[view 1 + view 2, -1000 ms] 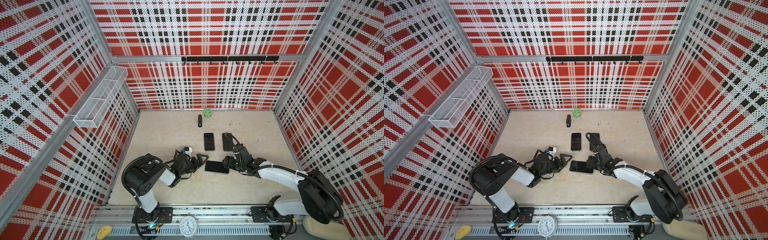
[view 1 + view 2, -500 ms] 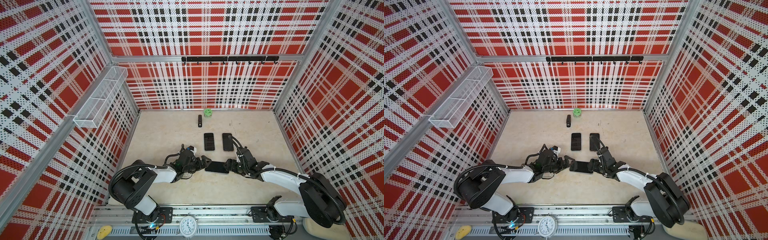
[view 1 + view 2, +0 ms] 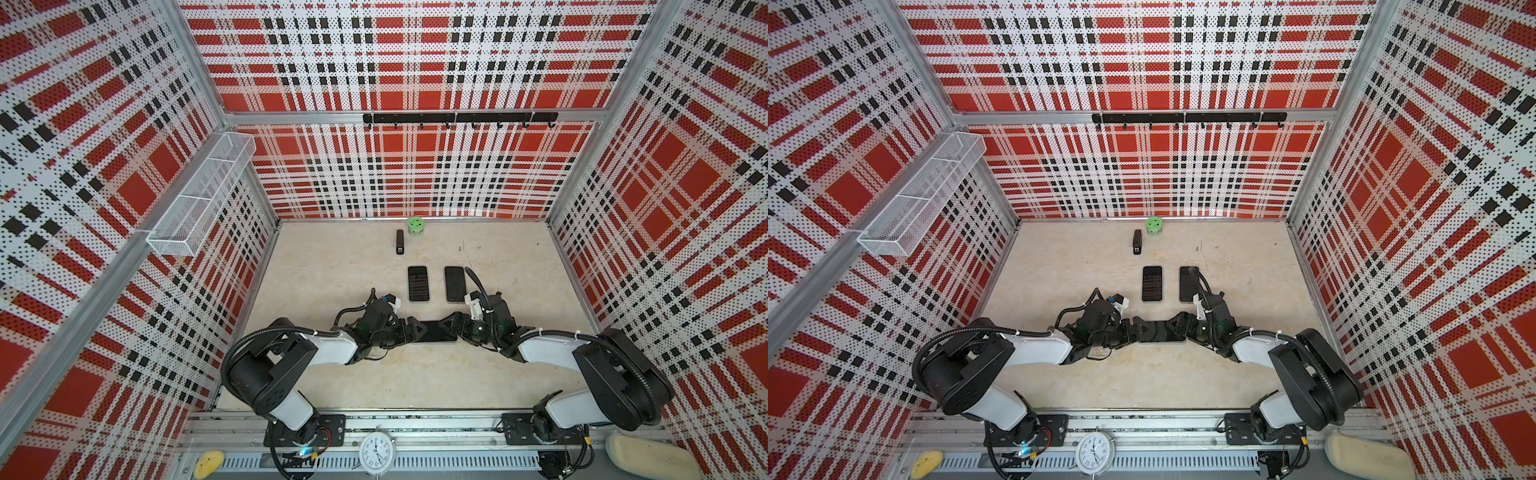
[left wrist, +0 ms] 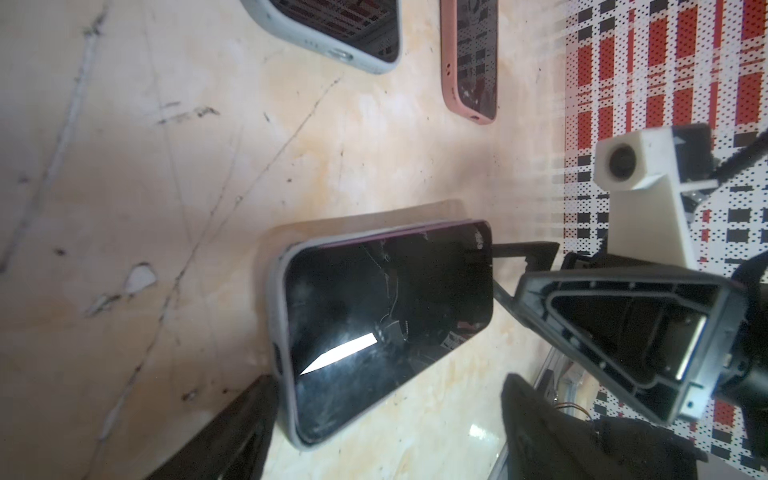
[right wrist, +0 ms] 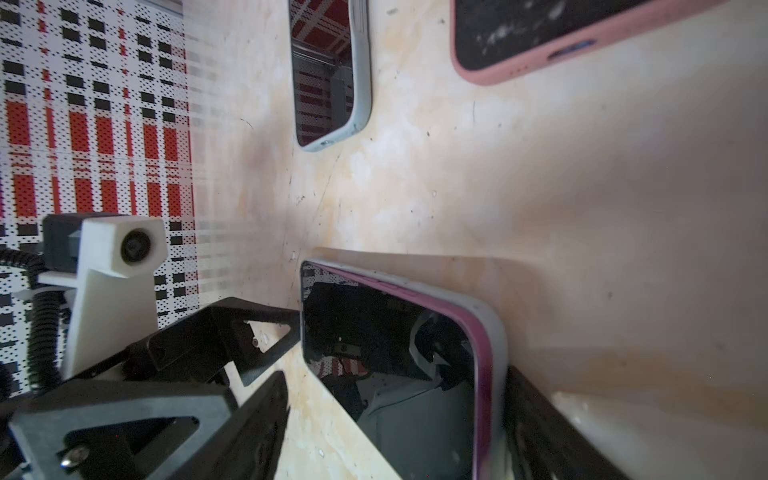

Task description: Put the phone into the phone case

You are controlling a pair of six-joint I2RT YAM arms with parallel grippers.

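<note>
A dark phone (image 3: 436, 331) (image 3: 1160, 332) with a purple edge lies flat near the front, set in a pale grey phone case (image 4: 277, 299) (image 5: 494, 332). Along one long side the purple edge (image 4: 395, 235) stands slightly proud of the case rim. My left gripper (image 3: 415, 330) (image 4: 390, 440) is at the phone's left end, open, its jaws straddling that end; one finger (image 4: 232, 436) rests by the case corner. At the right end, my right gripper (image 3: 451, 326) (image 5: 399, 432) is open too, one finger (image 5: 540, 436) against the case side and bare floor inside the other.
Two more cased phones lie just behind: one in a light grey case (image 3: 418, 283), one in a pink case (image 3: 455, 284). Farther back lie a small black stapler-like object (image 3: 400, 242) and a green round tin (image 3: 414, 226). A wire basket (image 3: 203, 199) hangs on the left wall.
The left gripper has reached right to the phone's left end and its jaws have narrowed a little. The right gripper is still at the phone's right end. The phone has barely moved.
</note>
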